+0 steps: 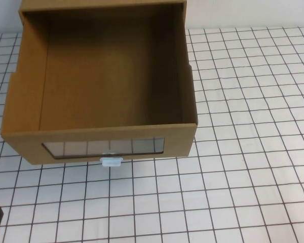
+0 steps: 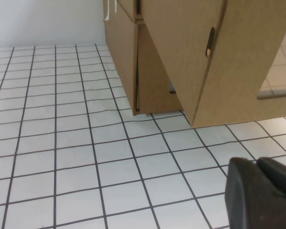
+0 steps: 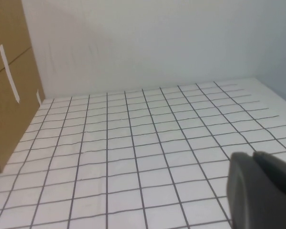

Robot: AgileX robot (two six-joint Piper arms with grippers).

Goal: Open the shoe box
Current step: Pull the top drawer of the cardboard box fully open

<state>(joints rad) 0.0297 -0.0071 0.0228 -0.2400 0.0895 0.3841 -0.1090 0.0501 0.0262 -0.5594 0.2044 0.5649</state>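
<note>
Brown cardboard shoe box [image 1: 25, 91] on the left half of the white table with black grid lines [image 1: 243, 152], reaching from mid-table to the far edge. Already open in the high view: top uncovered, plain brown inside walls and floor in full sight. On its near wall, a clear rectangular window [image 1: 104, 148] showing the grid through it. Just below that, a small white plastic tab [image 1: 111, 161] sticking out at the bottom edge.

In the left wrist view, a windowed cardboard panel [image 2: 219, 62] tilted away from the box's body, with a dark oval finger slot [image 2: 209, 42] in it and a shadowed gap behind. Hard to tell exactly how panel and body join.

Left gripper [image 2: 256, 164], black, at the near-left corner of the table, on the near side of the box and apart from it, low over the grid. Fingers pressed together with only a thin seam between, clenched on nothing.

Right gripper [image 3: 253, 157], black, low over bare grid on the right side of the table, well apart from the box and outside the high view. Clenched tight too, grasping nothing. In its wrist view, only the box's right side wall at the edge, with a strip of white tape [image 3: 9, 74] running down it, and a plain white wall [image 3: 157, 43] beyond the table's far edge.
</note>
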